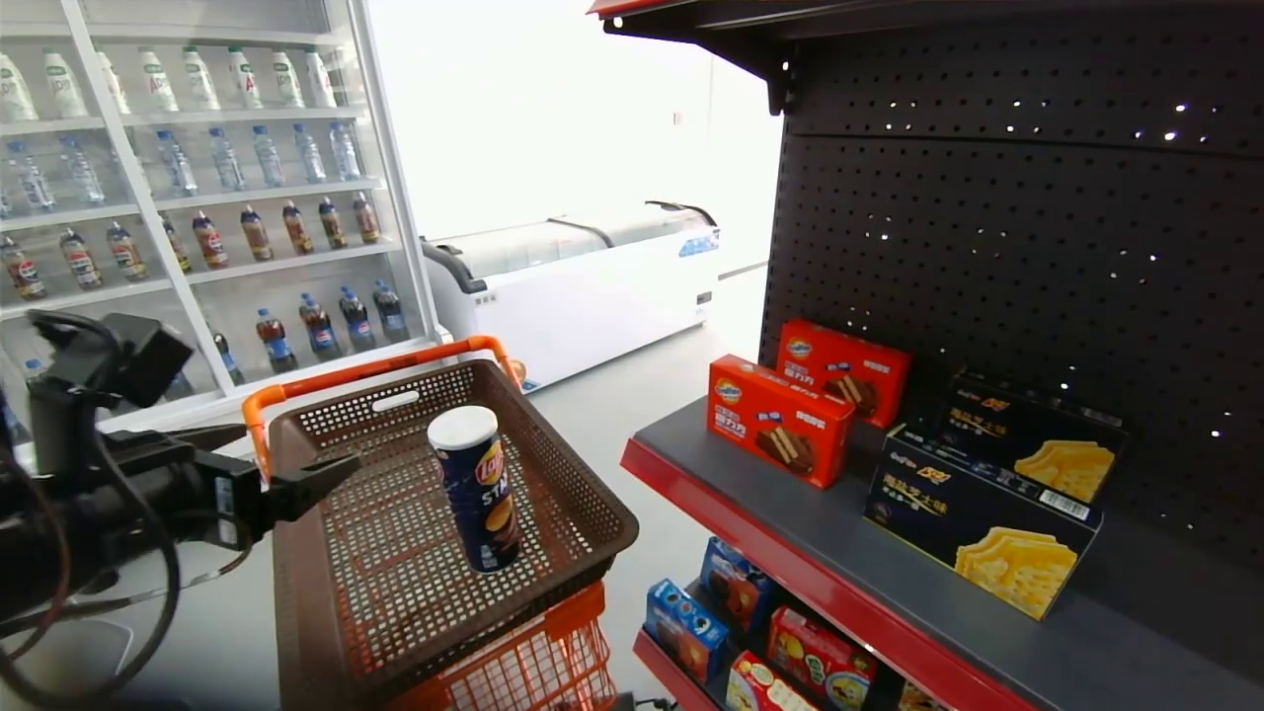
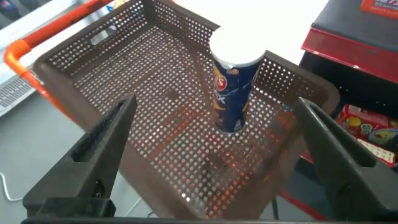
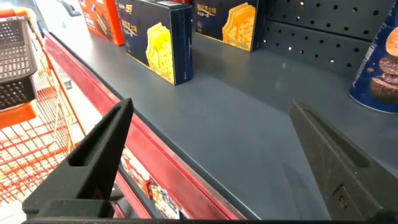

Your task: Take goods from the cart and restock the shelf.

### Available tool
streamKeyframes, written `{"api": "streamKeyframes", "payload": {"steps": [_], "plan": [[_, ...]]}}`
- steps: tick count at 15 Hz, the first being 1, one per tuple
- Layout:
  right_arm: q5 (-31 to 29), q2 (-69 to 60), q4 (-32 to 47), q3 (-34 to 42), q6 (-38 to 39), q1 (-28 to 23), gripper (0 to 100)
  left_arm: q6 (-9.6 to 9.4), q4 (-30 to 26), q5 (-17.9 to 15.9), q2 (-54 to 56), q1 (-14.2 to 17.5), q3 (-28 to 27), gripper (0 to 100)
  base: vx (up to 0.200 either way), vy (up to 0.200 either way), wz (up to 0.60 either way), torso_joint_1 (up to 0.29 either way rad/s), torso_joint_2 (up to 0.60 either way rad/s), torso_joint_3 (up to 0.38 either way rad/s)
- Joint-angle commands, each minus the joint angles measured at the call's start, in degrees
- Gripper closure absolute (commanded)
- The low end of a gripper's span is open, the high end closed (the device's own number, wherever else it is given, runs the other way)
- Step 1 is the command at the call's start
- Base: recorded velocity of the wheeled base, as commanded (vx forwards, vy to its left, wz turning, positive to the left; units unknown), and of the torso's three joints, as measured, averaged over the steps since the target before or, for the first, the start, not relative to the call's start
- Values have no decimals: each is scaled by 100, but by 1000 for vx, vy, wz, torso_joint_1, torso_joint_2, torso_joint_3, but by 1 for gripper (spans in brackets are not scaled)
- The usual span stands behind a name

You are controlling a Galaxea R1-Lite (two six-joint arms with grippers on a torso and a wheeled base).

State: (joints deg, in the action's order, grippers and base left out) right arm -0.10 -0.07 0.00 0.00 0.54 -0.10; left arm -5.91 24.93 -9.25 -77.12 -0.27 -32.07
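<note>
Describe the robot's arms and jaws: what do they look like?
The left arm is matte black, with loose black cables looping round it, a boxy black camera unit on the wrist and a small pale label. The left gripper and right gripper each have two plain black wedge-shaped jaws tapering to blunt tips.

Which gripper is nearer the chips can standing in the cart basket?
Left. The left gripper, open, sits at the rim of the basket, facing the chips can. The right gripper, open, hangs over the shelf, away from the basket.
</note>
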Motion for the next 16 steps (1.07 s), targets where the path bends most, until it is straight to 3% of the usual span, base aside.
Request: {"api": "streamKeyframes", "payload": {"steps": [1, 4, 8, 11, 15, 16], "plan": [[1, 7, 0, 0, -1, 1, 0, -42, 794, -42, -1526, -298, -89, 0, 0, 0, 0, 0, 0, 0], [1, 7, 0, 0, -1, 1, 0, -33, 1866, -33, -2422, -421, -97, 0, 0, 0, 0, 0, 0, 0], [1, 7, 0, 0, -1, 1, 0, -33, 2446, -15, -3222, -562, -264, 0, 0, 0, 0, 0, 0, 0], [1, 7, 0, 0, -1, 1, 0, -33, 2578, 73, -3573, -624, -264, 0, 0, 0, 0, 0, 0, 0], [1, 7, 0, 0, -1, 1, 0, -33, 3545, 169, -4250, -738, -247, 0, 0, 0, 0, 0, 0, 0], [1, 7, 0, 0, -1, 1, 0, -42, 3712, 354, -4426, -747, -308, 0, 0, 0, 0, 0, 0, 0]]}}
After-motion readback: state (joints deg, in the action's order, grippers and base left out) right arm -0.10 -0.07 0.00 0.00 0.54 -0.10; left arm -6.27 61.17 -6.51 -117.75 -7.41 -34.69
